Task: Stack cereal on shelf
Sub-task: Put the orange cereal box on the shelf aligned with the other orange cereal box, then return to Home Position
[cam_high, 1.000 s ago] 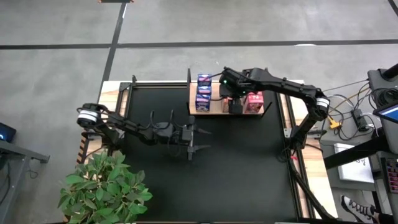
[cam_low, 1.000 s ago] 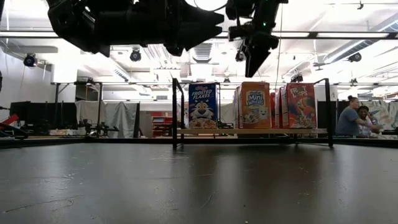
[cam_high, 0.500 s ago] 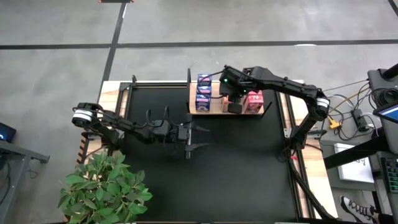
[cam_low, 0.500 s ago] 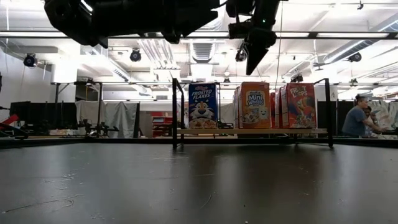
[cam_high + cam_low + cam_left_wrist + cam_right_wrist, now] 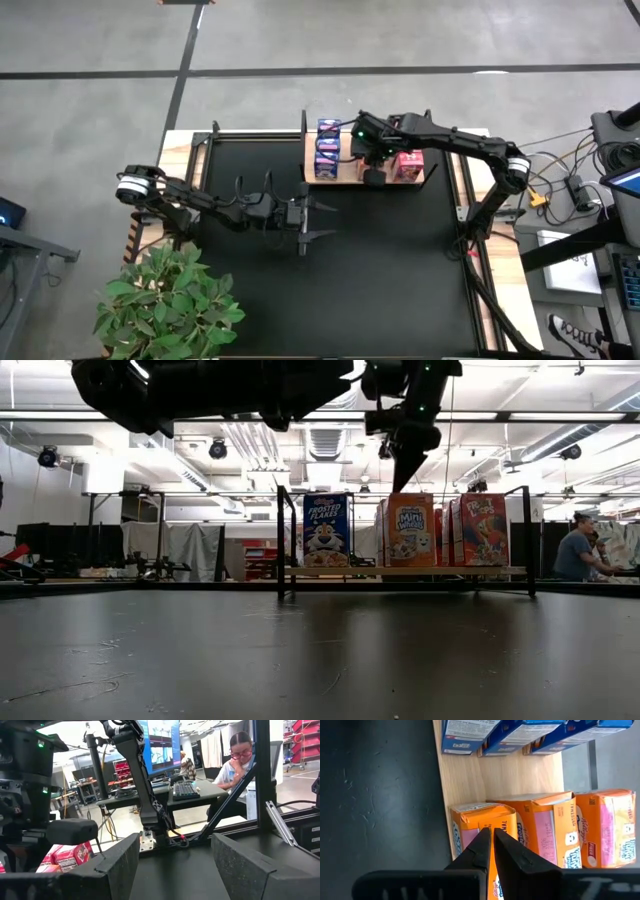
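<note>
the right gripper point(image 5: 492, 851) hangs above the shelf point(image 5: 507, 776), its fingers point(image 5: 479, 851) drawn almost together with only a thin slit between them, gripping nothing, poised over the nearest of three orange cereal boxes point(image 5: 482, 832) standing in a row on the wooden board. three blue boxes point(image 5: 328, 148) stand in the row beside them and red-pink ones point(image 5: 408, 163) at the other end. the left gripper point(image 5: 318, 222) waits over the black mat point(image 5: 380, 270), fingers spread wide and empty.
</note>
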Tool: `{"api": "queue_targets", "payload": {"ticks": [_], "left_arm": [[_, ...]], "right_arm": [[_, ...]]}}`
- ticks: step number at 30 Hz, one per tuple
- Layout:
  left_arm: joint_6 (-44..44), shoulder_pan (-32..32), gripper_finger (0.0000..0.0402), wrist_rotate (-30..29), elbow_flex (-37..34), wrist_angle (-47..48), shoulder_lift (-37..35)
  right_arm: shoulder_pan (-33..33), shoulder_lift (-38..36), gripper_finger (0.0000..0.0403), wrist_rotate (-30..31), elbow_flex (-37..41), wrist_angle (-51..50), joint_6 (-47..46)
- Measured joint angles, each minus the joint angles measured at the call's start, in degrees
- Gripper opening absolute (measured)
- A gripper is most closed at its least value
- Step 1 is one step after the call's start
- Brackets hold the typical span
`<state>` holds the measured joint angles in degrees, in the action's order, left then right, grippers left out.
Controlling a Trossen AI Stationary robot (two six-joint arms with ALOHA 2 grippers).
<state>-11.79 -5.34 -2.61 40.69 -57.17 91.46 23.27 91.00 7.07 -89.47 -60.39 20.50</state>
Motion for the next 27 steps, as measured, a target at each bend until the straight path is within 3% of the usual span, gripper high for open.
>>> {"api": "queue_targets", "payload": {"ticks": [16,27], "left_arm": [[0.3,0.0,0.0231,0.0,0.0,0.2,0.0],[0.3,0.0,0.0231,0.0,0.0,0.9,0.1]], "right_arm": [[-0.1,-0.6,0.0013,0.8,-2.7,1.1,1.9],[4.2,2.9,0.0013,2.0,-2.3,7.4,4.1]]}}
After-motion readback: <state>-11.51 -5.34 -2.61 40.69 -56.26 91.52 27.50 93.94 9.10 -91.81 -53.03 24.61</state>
